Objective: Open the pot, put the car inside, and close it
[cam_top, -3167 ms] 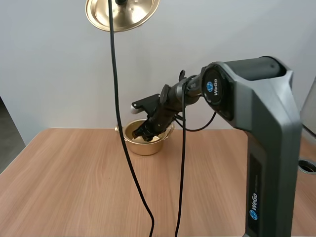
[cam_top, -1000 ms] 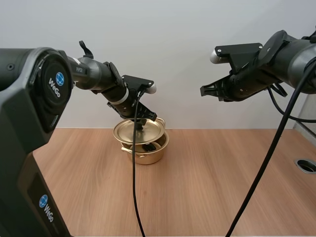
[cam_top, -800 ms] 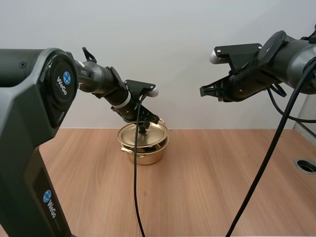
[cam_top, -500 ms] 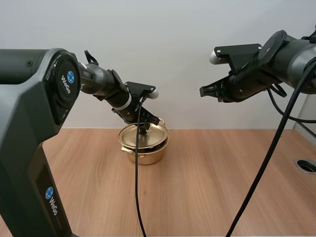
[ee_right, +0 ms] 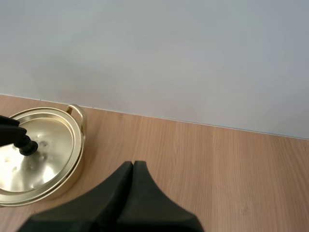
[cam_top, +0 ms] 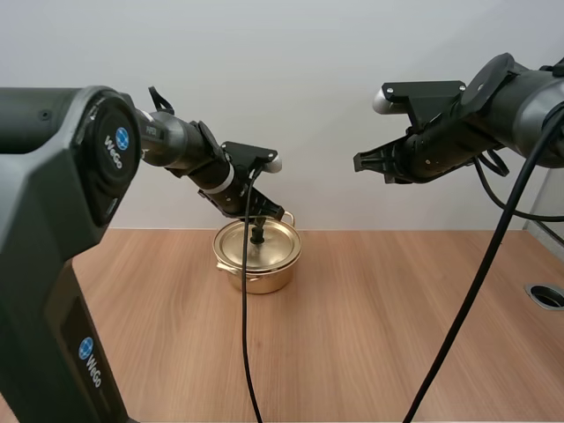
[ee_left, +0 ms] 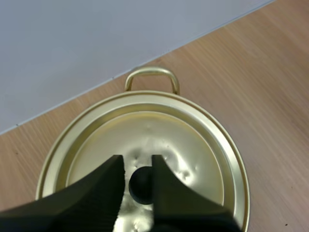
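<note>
A golden pot [cam_top: 257, 280] stands at the far middle of the table, and its golden lid [cam_top: 264, 248] lies flat on the rim, covering the inside. My left gripper [cam_top: 256, 224] reaches down onto the lid. In the left wrist view its fingers [ee_left: 108, 186] flank the lid's black knob [ee_left: 141, 186]. My right gripper [cam_top: 359, 163] hangs high in the air to the right of the pot, pointing left. In the right wrist view its fingers [ee_right: 132, 166] lie together as one wedge, with the lidded pot [ee_right: 79, 150] off to the side.
The pot's looped handle [ee_left: 151, 72] faces the white wall just behind it. Bare wooden table [cam_top: 370, 335] stretches in front of and to the right of the pot. A round grommet hole [cam_top: 548, 296] sits at the table's right edge.
My left gripper has brought the lid from a tilt above the pot down flat onto the rim. The right arm has moved up and away from the pot.
</note>
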